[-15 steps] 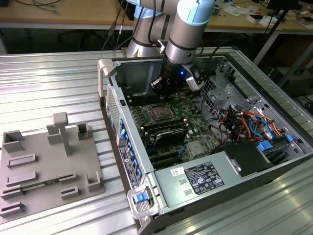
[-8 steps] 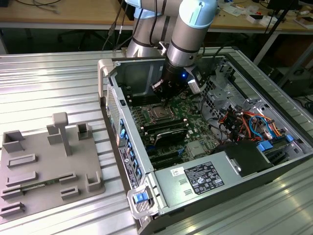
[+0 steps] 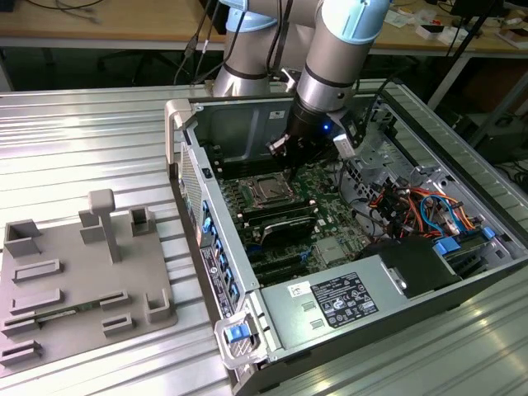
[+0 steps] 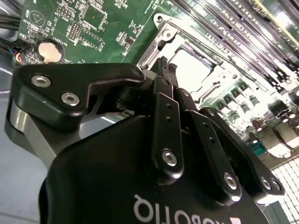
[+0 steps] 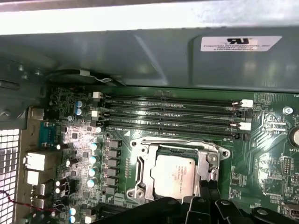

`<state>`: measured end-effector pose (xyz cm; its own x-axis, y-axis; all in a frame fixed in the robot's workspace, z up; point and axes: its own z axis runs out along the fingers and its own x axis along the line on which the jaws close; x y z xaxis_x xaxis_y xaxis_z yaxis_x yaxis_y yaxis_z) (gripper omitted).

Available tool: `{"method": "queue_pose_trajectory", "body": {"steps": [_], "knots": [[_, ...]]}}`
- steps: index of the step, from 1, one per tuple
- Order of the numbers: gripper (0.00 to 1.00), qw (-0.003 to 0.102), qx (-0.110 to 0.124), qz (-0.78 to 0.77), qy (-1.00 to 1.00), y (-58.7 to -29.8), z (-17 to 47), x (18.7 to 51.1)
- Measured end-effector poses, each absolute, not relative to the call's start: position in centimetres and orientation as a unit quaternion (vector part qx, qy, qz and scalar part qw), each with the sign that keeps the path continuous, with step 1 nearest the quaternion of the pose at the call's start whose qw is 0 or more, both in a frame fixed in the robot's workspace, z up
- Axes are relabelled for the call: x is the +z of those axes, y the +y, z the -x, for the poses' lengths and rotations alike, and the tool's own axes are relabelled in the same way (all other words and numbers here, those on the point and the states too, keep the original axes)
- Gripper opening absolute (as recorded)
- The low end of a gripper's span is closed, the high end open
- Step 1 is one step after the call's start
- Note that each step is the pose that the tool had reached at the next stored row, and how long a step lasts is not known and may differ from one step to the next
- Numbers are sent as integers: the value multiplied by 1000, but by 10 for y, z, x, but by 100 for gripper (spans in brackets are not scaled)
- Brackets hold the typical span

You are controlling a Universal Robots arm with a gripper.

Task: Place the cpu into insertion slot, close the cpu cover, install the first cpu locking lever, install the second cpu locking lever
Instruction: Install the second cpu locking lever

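on the ribbed metal counter [image 3: 91, 140] lies an open computer case [image 3: 272, 330], and everything below is placed from that case. on the exterior view's left of it, apart from it, sits a grey plastic fixture tray [image 3: 74, 285] with raised blocks and shallow pockets. behind the case runs a wooden desk [image 3: 99, 21] with cables and small items on it.

inside the case lies the green motherboard [image 3: 330, 235], with a silver power supply box [image 3: 346, 301] at the case's near end and a bundle of orange, red and blue cables [image 3: 412, 206] toward the exterior view's right. long black memory slots [image 5: 168, 114] run beside the insertion slot [image 5: 138, 170] on the board.

the cpu [image 5: 174, 173] lies flat in the insertion slot, its dull silver top facing up. the cpu cover [image 5: 205, 148] is down around it, its frame bordering the chip on all sides. in the second wrist view the cpu [image 4: 192, 70] appears as a bright pale square inside the cover [image 4: 180, 37].

the robot arm [image 3: 334, 58] reaches down into the case, and the end effector [image 3: 290, 161] hangs just above the socket, at its edge. in the second wrist view the end effector [image 4: 167, 65] has its black fingers [image 4: 161, 86] drawn together, closed, with nothing seen between them. in the first wrist view its dark linkages lie beside the socket.
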<state>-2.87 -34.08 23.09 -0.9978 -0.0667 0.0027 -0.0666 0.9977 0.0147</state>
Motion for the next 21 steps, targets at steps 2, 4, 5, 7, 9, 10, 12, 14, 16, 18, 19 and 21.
{"method": "queue_pose_trajectory", "body": {"steps": [2, 4, 5, 7, 9, 10, 12, 14, 16, 18, 19, 21], "knots": [[11, 2, -7, -33, -999, -342, 29, 232], [11, 2, -6, -33, -999, -344, 29, 234], [11, 2, -6, -33, -999, -345, 29, 234], [11, 2, -5, -33, -999, -347, 29, 235], [11, 2, -4, -33, -999, -349, 29, 236], [11, 2, -3, -33, -999, -350, 29, 237], [11, 2, -2, -33, -999, -352, 29, 238], [11, 2, -1, -33, -999, -354, 29, 239], [11, 2, -1, -33, -999, -357, 29, 239], [11, 2, 0, -33, -999, -359, 28, 239], [11, 2, 0, -33, -999, -360, 28, 239], [11, 2, 0, -33, -999, -362, 28, 239]]}}
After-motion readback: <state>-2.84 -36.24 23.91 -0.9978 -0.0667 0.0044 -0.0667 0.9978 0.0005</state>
